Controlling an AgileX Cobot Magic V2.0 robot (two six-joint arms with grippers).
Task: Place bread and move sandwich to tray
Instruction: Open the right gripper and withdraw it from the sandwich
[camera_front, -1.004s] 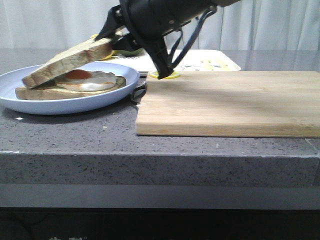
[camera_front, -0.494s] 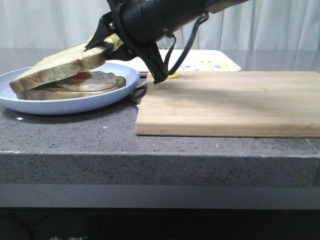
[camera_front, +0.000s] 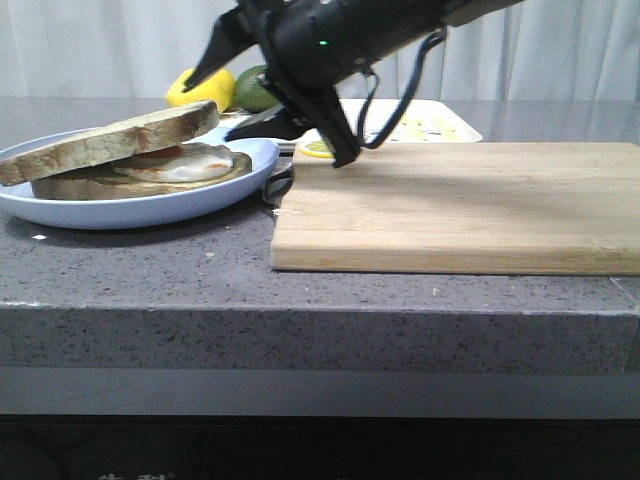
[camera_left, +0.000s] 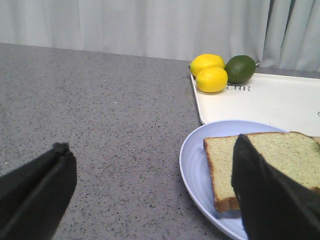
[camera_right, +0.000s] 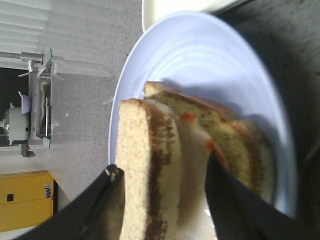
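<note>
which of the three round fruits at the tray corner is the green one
The dark green avocado, farthest from the round light-blue plate; the two yellow lemons beside it on the white rectangular tray are bright yellow.

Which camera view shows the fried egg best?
The front view: the fried egg lies between the top bread and the lower slice on the plate. The right wrist view shows its edge only; the left wrist view hides it under bread.

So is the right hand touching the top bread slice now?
Cannot tell. In the right wrist view the right hand is open, fingers on either side of the bread, but no gap or contact shows plainly.
</note>
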